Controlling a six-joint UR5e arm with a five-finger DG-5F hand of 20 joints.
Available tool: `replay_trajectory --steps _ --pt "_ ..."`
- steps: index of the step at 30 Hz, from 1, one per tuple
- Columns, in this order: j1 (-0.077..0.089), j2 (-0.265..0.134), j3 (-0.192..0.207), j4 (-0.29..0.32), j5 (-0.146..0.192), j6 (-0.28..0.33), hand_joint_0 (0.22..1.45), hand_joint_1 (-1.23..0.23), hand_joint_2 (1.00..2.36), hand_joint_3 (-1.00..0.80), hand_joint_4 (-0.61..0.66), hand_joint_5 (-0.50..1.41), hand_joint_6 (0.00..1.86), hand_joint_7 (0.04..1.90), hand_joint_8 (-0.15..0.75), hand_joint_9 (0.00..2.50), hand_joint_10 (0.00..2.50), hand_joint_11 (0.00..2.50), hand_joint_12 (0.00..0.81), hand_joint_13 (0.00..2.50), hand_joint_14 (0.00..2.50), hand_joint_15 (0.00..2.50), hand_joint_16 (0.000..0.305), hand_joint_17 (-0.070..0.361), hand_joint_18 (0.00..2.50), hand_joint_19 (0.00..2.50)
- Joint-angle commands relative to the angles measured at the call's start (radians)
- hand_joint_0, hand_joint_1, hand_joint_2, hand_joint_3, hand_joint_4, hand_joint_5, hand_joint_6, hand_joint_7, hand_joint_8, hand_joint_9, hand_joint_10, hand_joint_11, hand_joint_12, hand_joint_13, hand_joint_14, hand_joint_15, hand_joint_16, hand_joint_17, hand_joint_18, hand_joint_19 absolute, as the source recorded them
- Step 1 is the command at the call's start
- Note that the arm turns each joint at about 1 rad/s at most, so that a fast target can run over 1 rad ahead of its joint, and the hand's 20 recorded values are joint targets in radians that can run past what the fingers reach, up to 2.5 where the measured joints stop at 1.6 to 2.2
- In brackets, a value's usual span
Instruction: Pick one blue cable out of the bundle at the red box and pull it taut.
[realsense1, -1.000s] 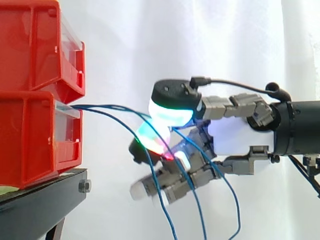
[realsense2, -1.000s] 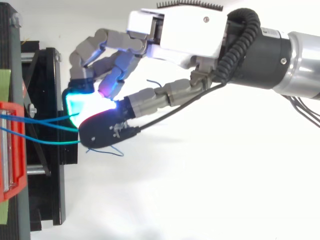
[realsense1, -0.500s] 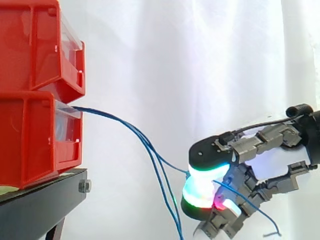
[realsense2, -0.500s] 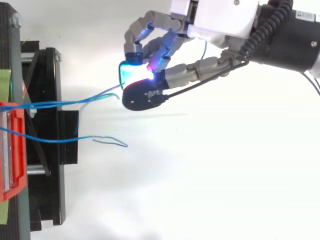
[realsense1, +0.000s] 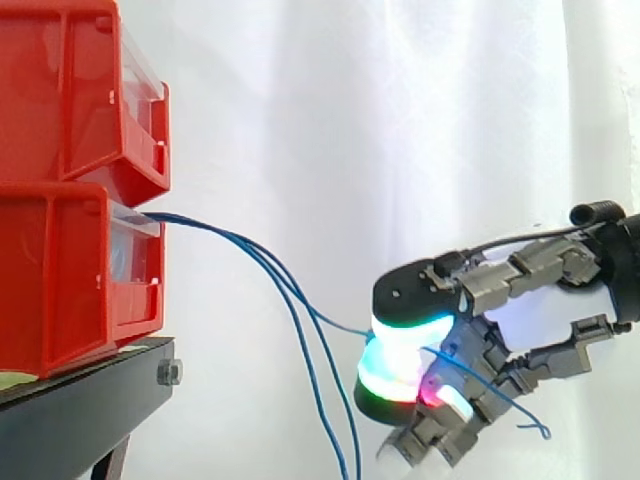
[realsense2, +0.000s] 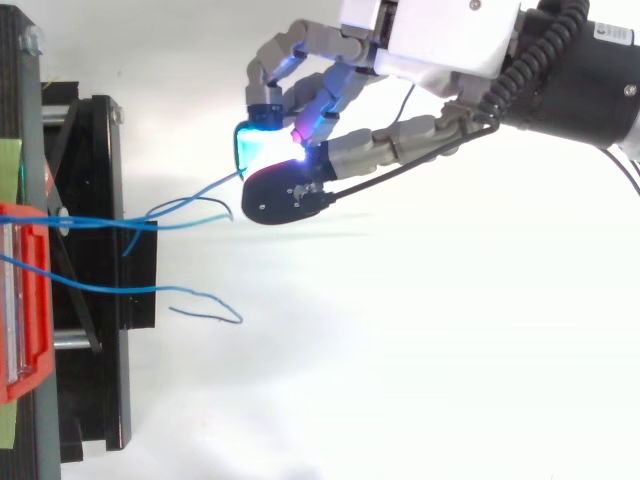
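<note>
Now logged at the hand (realsense2: 440, 40): curled, glowing pads (realsense1: 400, 355) nipped shut on one blue cable (realsense1: 322, 316). From above, same pinch at the far-left tip of the hand, with the cable (realsense2: 195, 192) leaving it leftward.

Traced outward from the pinch: rises in a shallow bow, up and left, to the mouth of the lower red box (realsense1: 60, 280). Box therefore left of the hand and higher in side view; long axis of the cable left–right, sloping down toward the hand. Short free tail (realsense1: 500, 400) trailing right past the pads.

Judged not yet taut: bowed, not straight. Slack likely removed only by travel rightward, directly away from the box along that axis; downward travel judged less useful.

Loose cables (realsense2: 200, 291) out of the same box: drooping nearer than the held one, ends free, well apart from the pads. Black stand (realsense1: 80, 410) under the box.

Risk noted: thin cable slipping through the pads under pull.
</note>
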Motion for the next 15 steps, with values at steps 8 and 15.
replay_trajectory --steps 8,15 --pt "0.004 -0.001 0.0 0.148 -0.08 -0.002 0.63 -0.84 1.01 0.0 0.04 -0.11 0.93 1.1 0.428 1.03 0.01 1.04 0.498 0.59 0.01 0.22 0.061 0.138 0.52 0.24" --pt "0.006 -0.001 0.0 0.169 -0.103 -0.002 0.63 -0.84 1.01 0.0 0.04 -0.11 0.93 1.1 0.427 1.03 0.01 1.03 0.495 0.59 0.01 0.23 0.062 0.139 0.52 0.24"
